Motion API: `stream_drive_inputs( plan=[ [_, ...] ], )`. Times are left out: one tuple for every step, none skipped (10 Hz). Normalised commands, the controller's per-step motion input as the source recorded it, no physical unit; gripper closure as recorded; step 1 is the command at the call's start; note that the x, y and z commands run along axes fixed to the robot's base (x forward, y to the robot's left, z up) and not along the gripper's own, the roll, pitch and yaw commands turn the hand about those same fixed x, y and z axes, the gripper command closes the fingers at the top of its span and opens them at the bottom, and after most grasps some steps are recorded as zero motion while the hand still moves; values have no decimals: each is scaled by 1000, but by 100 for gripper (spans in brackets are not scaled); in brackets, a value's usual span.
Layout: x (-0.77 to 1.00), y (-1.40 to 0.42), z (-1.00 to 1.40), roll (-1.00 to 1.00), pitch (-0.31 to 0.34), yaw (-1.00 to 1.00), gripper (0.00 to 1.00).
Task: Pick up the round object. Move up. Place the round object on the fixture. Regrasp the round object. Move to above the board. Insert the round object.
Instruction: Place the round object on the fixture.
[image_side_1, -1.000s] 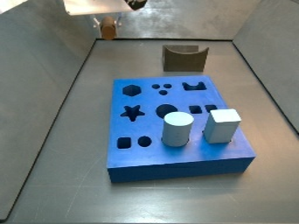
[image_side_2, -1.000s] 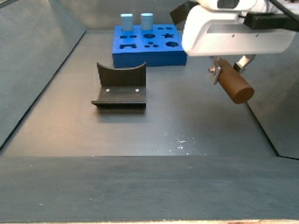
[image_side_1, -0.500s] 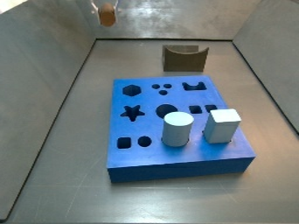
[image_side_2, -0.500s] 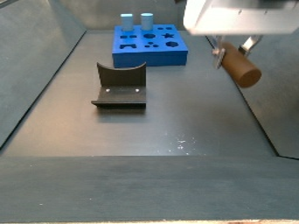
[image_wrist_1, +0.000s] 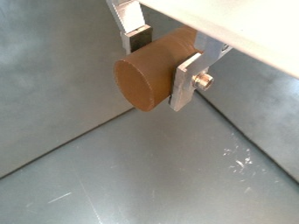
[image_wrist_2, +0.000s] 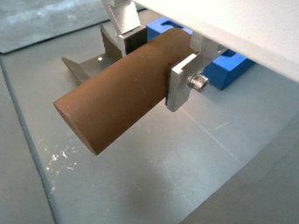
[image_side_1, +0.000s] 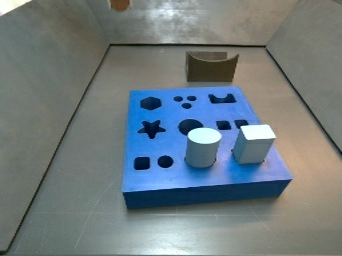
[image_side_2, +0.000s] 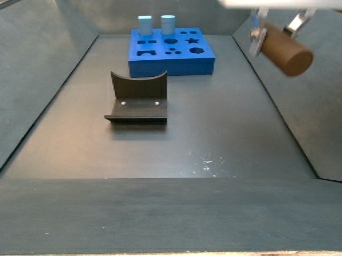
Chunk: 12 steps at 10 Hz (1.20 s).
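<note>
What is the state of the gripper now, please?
Gripper: shut on the slim brown wooden cylinder peg, raised well above the floor.

No legible text or markings anywhere.

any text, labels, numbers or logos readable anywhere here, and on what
None: no words, numbers, labels or logos can be read in any view.
Peg: plain brown, held in the claw up off the floor.
Board: plain blue with cut-out shapes only.
Fixture: plain, dark.
Grey cylinder and white block: unmarked.
</note>
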Motion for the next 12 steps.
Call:
stream_drive_inputs(
  plan=[
    [-3, 20, 259, 89, 152, -9, 100],
    [1000, 318, 199, -258, 316, -1000, 100],
    [1000, 318, 187, -286, 346, -1000, 100],
    [1000, 306, 174, -400, 442, -650, 100],
    [1000, 289, 167, -379, 381, -429, 100],
    [1000, 277, 158, -354, 302, -283, 100],
    [1000, 268, 150, -341, 239, -193, 100],
    [1000, 256, 142, -331, 195, -122, 100],
    [1000, 248, 136, -336, 184, -95, 100],
    [1000, 242, 133, -343, 184, -83, 100],
    [1000, 229, 121, -347, 175, -66, 100],
    [1000, 224, 118, -342, 173, -63, 100]
  ],
)
